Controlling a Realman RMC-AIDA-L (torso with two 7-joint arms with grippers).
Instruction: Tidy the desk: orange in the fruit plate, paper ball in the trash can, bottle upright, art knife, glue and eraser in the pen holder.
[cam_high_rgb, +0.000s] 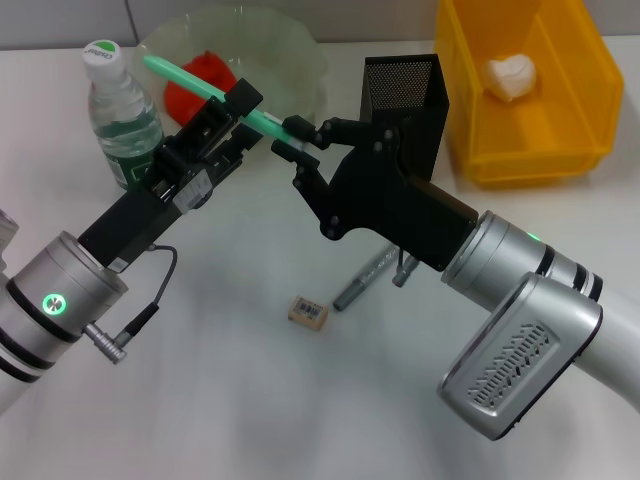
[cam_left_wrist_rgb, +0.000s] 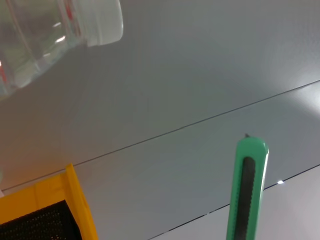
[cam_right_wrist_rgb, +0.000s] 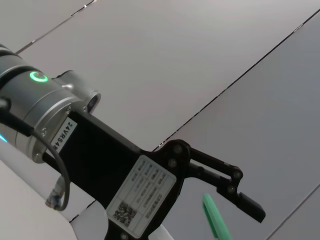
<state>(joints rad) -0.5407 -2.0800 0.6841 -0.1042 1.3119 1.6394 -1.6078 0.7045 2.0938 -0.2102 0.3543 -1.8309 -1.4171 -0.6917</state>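
Right end effector (cam_high_rgb: 287, 139) pinches one end of the art knife (cam_high_rgb: 200, 86) (green); left end effector (cam_high_rgb: 232, 113) opens around its middle.

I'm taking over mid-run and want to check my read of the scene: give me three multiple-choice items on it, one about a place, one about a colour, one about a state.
1. Where is the paper ball?
A. beside the eraser on the table
B. in the yellow bin
C. in the pen holder

2. What colour is the art knife held by the right gripper?
A. green
B. red
C. blue

3. How does the water bottle stand?
A. lying on its side
B. upright
C. tipped against the bin

Answers:
1. B: the paper ball lies inside the yellow bin.
2. A: the art knife is green, spanning from the left gripper to the right gripper.
3. B: the water bottle stands cap up beside the fruit plate.
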